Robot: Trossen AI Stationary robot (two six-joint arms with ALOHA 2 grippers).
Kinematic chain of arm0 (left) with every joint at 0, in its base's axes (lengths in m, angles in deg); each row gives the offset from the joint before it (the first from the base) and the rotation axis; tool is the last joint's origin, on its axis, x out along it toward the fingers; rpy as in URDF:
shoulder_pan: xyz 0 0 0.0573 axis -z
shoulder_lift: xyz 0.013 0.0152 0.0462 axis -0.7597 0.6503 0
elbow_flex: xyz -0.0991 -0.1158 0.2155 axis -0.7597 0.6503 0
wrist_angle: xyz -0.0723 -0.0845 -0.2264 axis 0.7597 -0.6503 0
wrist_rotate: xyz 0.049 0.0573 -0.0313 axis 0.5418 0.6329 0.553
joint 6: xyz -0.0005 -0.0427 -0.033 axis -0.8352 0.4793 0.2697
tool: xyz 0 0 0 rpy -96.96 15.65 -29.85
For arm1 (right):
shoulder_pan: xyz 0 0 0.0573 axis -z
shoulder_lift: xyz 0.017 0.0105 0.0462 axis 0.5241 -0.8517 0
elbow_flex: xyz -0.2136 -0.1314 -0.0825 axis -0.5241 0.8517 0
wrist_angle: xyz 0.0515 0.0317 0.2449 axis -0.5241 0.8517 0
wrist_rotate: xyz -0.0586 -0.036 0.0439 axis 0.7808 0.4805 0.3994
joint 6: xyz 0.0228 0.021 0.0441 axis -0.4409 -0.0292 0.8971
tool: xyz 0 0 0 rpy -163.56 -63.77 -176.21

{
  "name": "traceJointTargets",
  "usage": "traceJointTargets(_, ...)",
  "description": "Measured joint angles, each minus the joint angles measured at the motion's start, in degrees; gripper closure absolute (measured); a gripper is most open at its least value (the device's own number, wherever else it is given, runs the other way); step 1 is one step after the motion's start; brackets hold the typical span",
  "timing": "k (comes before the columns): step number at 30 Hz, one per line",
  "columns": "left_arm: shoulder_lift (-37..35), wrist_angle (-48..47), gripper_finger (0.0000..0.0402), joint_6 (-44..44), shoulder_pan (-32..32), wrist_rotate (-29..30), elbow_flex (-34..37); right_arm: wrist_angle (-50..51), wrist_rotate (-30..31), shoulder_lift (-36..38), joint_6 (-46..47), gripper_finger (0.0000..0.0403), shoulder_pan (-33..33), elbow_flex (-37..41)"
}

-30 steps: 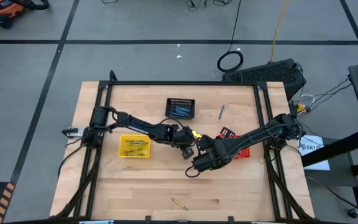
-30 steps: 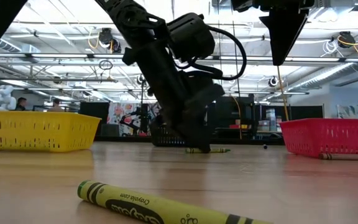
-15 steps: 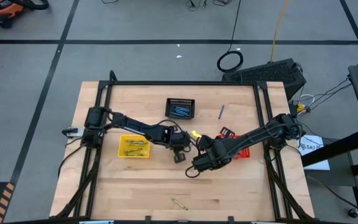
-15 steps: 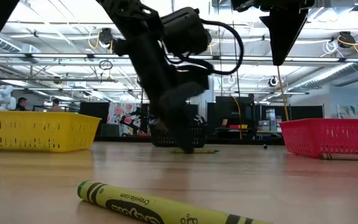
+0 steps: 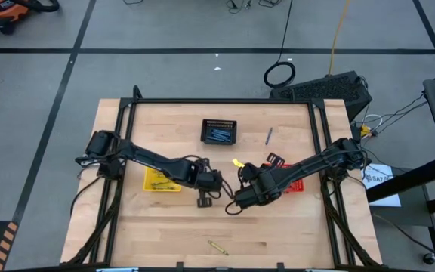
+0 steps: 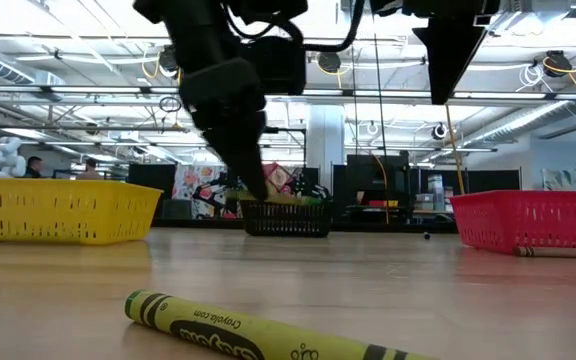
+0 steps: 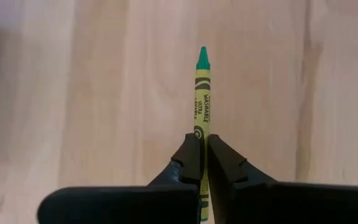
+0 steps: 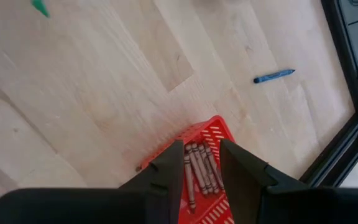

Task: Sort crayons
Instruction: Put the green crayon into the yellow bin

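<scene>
A yellow-green crayon [image 7: 202, 93] with a green tip sticks out past my left gripper [image 7: 202, 148], which is shut on it above the table's middle [image 5: 205, 199], between the yellow basket [image 5: 162, 178] and my right arm. My right gripper [image 8: 201, 163] hangs open, high over the red basket [image 8: 211, 140], which holds several brownish crayons [image 8: 197, 168]. A blue crayon [image 8: 274, 76] lies flat on the table at the far right [image 5: 269, 136]. Another yellow-green crayon [image 6: 258, 330] lies near the table's front edge [image 5: 217, 247]. My left gripper pinches the crayon's rear part [image 7: 202, 129] between its two fingers. The fingers slant down toward the table and lie along the crayon, whose green tip [image 7: 202, 59] sticks out well past the fingertips. In the low view the crayon hangs clear of the table.
A black mesh basket [image 5: 219, 131] with bluish crayons stands at the far middle, and also shows in the low view [image 6: 286, 216]. The yellow basket holds several yellow crayons. Bare wood lies between the grippers and the front edge.
My left gripper has shut on the yellow-green crayon that lay on the table's middle. It has then risen and gone toward the near left, rolling as it went. The crayon is now lifted clear of the table. My right arm has kept still.
</scene>
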Motion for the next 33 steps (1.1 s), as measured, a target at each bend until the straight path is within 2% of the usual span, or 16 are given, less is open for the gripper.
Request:
traceJointTargets(8, -1.65, -11.74, 0.04, 0.52, 3.14, 2.77, -0.05, -0.02, -0.07, 0.0, -0.02, 0.0312, -0.37, 0.0)
traceJointTargets(16, -9.01, -17.96, 0.0398, 2.01, 3.83, 6.25, -0.16, 0.0, 0.06, 0.0, 0.04, 0.0312, -0.37, 0.02)
traceJointTargets(22, -13.88, -28.95, 0.0397, 5.35, 4.32, 10.2, -0.08, -0.01, 0.05, 0.0, 0.4, 0.0312, -0.37, 0.03)
traceJointTargets(25, -16.48, -34.76, 0.0396, 8.13, 4.9, 11.78, 1.68, 0.0, 0.04, 0.0, 1.66, 0.0312, -0.37, 0.04)
traceJointTargets(29, -20.09, -37.43, 0.0396, 11.83, 5.54, 12.01, 6.28, 0.0, 0.06, 0.0, 1.73, 0.0312, -0.37, 0.04)
traceJointTargets(33, -23.3, -36.4, 0.0396, 13.41, 6.18, 8.58, 11.66, 0.0, 0.06, 0.0, 1.54, 0.0312, -0.36, 0.04)
